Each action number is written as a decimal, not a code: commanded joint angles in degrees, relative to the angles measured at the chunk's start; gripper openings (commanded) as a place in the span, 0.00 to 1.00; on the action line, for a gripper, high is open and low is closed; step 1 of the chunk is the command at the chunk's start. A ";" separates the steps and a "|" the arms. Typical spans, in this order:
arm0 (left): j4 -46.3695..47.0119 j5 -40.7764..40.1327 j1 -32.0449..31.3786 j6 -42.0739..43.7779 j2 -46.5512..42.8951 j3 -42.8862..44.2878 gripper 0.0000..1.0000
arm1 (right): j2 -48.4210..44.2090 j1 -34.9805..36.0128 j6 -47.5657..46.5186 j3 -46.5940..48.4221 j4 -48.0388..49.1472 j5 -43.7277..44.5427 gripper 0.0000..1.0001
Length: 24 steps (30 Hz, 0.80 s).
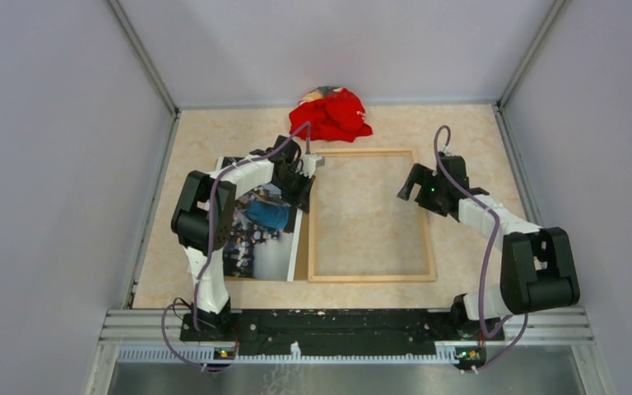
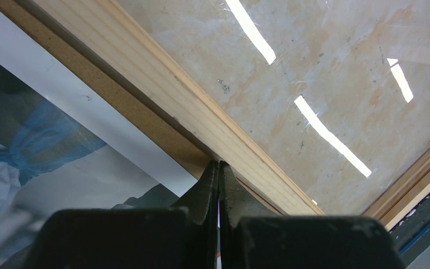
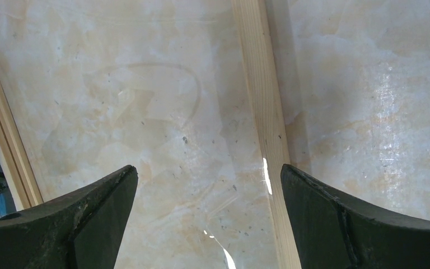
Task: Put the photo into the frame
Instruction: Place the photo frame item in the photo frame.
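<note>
**Photo and frame, flat on worktop**

Frame (image 1: 370, 277) lies mid-worktop (image 1: 461, 132). Photo (image 1: 263, 234) lies face up just left of it, on a brown backing board (image 2: 140, 120). Left arm reaches forward, and the left pincer (image 2: 219, 168) is pressed shut, with its tips at the seam between board and left rail. Right pincer (image 3: 207, 174) is spread wide and hovers over the right rail. 1 red cloth (image 1: 333, 115) lies at the far edge.

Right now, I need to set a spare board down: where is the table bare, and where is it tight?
Free: the far-right corner of the table, between the frame and the right wall; the far-left corner beyond the photo. Crowded: the seam between photo and frame, where the shut left claw sits; the far middle, with the red cloth.
</note>
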 commanded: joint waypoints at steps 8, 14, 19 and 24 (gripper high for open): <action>1.33 0.04 -0.62 0.63 1.56 0.99 0.00 | -0.66 0.30 0.74 1.13 1.26 -0.67 0.98; 1.44 0.12 -0.62 0.51 1.91 1.36 0.00 | 0.84 0.30 1.31 0.10 2.27 -1.93 0.98; 1.44 0.09 -0.62 0.45 2.01 1.52 0.00 | 2.01 0.30 1.72 -0.25 2.63 -2.27 0.97; 1.44 0.18 -0.66 0.49 2.10 1.67 0.00 | 2.67 0.24 2.25 -0.48 3.44 -3.89 0.97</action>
